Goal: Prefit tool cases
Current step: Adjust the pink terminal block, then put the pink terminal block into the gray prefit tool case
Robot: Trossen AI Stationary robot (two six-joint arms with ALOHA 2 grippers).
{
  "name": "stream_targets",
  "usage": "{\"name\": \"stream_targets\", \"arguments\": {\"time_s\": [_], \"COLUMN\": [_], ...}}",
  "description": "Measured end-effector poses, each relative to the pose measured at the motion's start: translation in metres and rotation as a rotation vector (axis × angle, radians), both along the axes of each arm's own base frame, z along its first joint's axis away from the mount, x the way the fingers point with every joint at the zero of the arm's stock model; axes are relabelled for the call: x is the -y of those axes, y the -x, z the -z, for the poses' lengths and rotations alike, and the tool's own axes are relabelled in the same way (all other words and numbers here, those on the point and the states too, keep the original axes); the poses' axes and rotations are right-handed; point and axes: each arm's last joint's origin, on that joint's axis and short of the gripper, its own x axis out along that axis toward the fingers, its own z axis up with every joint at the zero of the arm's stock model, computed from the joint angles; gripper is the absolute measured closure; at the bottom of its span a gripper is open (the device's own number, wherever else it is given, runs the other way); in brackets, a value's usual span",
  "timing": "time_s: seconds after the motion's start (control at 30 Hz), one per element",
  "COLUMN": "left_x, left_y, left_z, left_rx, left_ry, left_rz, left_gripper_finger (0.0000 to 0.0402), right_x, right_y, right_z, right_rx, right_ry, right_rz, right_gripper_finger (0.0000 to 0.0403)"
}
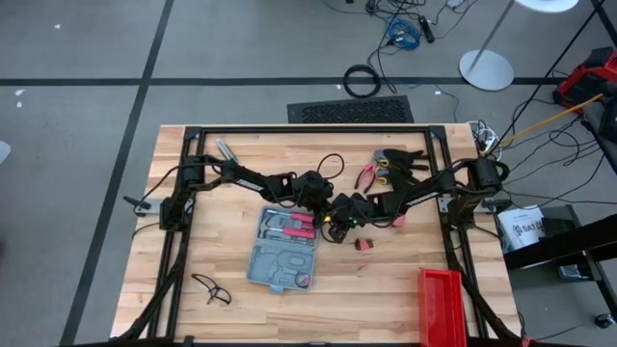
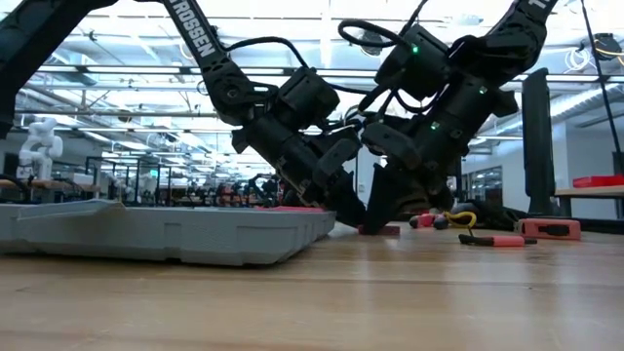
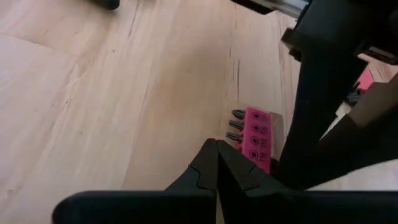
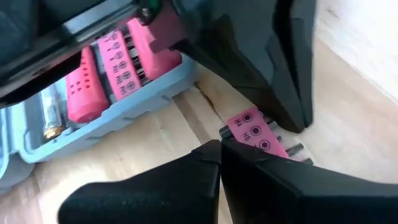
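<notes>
The flat blue-grey plastic tool case lying open looks light, stiff and slippery, best pinched at a rim, while the left gripper and right gripper, both pressed together on nothing, hover by a small pink bit holder.

Bright overhead light, soft shadows; wrist views blurry close-up.

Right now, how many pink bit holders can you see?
3: one seated in the open tool case, one loose on the table beside the case, between both shut tools, one more loose on the table to their right. More may be hidden under the arms.
</notes>
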Motion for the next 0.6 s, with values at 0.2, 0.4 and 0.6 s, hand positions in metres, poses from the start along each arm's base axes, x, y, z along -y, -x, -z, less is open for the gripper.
{"name": "stream_targets", "arguments": {"time_s": [0.2, 0.4, 0.6], "left_x": [0.002, 0.002, 0.003], "left_y": [0.000, -0.001, 0.004], "left_z": [-0.005, -0.022, -0.056], "left_rx": [0.016, 0.075, 0.148], "left_ry": [-0.001, -0.011, -0.077], "left_rz": [0.007, 0.012, 0.047], "left_gripper_finger": [0.0400, 0.0400, 0.0398], "right_x": [-0.012, -0.023, -0.028], "right_y": [-0.001, 0.004, 0.020], "right_z": [-0.011, -0.034, -0.048], "right_rx": [0.057, 0.119, 0.036], "right_ry": [0.013, 0.045, 0.150], "right_rz": [-0.107, -0.192, -0.250], "right_gripper_finger": [0.0403, 0.0403, 0.0403]}}
